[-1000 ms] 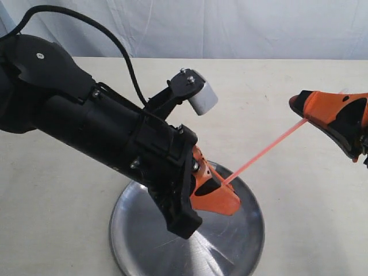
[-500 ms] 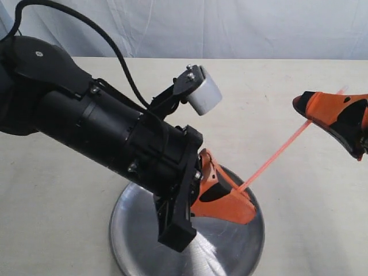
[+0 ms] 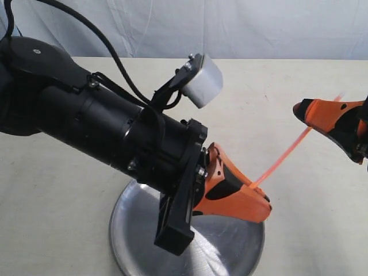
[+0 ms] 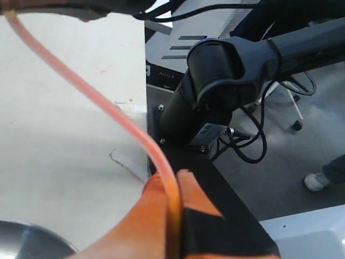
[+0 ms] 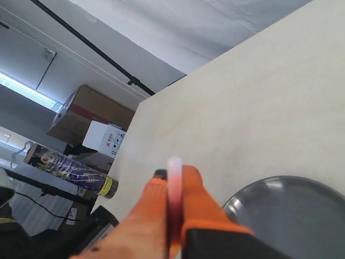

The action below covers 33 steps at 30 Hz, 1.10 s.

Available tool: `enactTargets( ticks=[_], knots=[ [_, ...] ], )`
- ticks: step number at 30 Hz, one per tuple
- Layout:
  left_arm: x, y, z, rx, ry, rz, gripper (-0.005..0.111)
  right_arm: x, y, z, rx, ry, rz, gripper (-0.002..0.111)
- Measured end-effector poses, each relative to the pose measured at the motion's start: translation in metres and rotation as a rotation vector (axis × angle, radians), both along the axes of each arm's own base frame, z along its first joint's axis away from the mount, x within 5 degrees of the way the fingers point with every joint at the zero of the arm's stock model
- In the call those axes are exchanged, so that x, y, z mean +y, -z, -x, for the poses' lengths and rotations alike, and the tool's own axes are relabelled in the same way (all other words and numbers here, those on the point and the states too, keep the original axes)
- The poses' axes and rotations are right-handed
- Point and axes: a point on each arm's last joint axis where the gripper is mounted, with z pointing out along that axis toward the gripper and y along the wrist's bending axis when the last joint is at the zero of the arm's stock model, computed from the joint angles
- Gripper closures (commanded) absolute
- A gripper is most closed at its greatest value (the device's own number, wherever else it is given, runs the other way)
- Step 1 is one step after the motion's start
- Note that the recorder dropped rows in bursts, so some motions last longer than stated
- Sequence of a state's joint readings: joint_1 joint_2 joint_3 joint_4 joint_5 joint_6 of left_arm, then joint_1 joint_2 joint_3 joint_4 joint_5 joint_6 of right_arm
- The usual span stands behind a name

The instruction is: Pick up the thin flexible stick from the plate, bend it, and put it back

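Note:
The thin orange-red stick (image 3: 284,155) spans the air between my two grippers, above the table and to the right of the steel plate (image 3: 230,241). My left gripper (image 3: 261,195) is shut on its lower end, over the plate's right part. My right gripper (image 3: 302,109) is shut on its upper end, with a pale tip poking out past the fingers. In the left wrist view the stick (image 4: 108,108) curves in a bow out of the left gripper (image 4: 173,181). In the right wrist view the stick's whitish end (image 5: 174,172) sits pinched in the right gripper (image 5: 173,178), with the plate (image 5: 291,210) beside it.
The plate rests on a pale beige table (image 3: 287,80) with a light curtain behind. The big black left arm (image 3: 86,126) hides the plate's back rim. The left wrist view shows the table edge, a black arm base (image 4: 226,75) and cables beyond.
My left gripper has moved right and slightly up with its end of the stick, closing the gap to the right gripper. The stick's span looks shorter and steeper. The right gripper has barely moved.

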State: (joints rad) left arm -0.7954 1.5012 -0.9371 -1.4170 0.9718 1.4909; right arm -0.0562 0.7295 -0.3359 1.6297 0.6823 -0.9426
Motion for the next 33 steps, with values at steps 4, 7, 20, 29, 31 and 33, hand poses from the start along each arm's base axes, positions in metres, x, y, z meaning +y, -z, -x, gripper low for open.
enactTargets(
  ticks=[4,7,20,29,31,33],
  knots=[
    [-0.002,-0.004,0.001,-0.003,0.001,0.045,0.107,0.001,0.004,-0.003,0.022,-0.022,0.002,0.109],
    [-0.003,-0.005,0.0,0.0,-0.005,0.059,0.107,0.002,0.006,-0.006,0.035,-0.034,0.009,0.109],
    [-0.007,-0.013,-0.007,-0.018,-0.085,0.158,0.107,0.003,0.01,-0.009,0.032,-0.075,0.038,0.109],
    [-0.008,-0.016,-0.013,-0.031,-0.163,0.179,0.107,0.004,0.011,-0.008,0.021,-0.097,0.066,0.109],
    [-0.008,-0.016,-0.014,-0.035,-0.168,0.182,0.107,0.005,0.011,-0.007,0.018,-0.106,0.069,0.109],
    [-0.008,-0.016,-0.015,-0.044,-0.18,0.18,0.107,0.005,0.011,-0.007,0.016,-0.114,0.073,0.109]
  ],
)
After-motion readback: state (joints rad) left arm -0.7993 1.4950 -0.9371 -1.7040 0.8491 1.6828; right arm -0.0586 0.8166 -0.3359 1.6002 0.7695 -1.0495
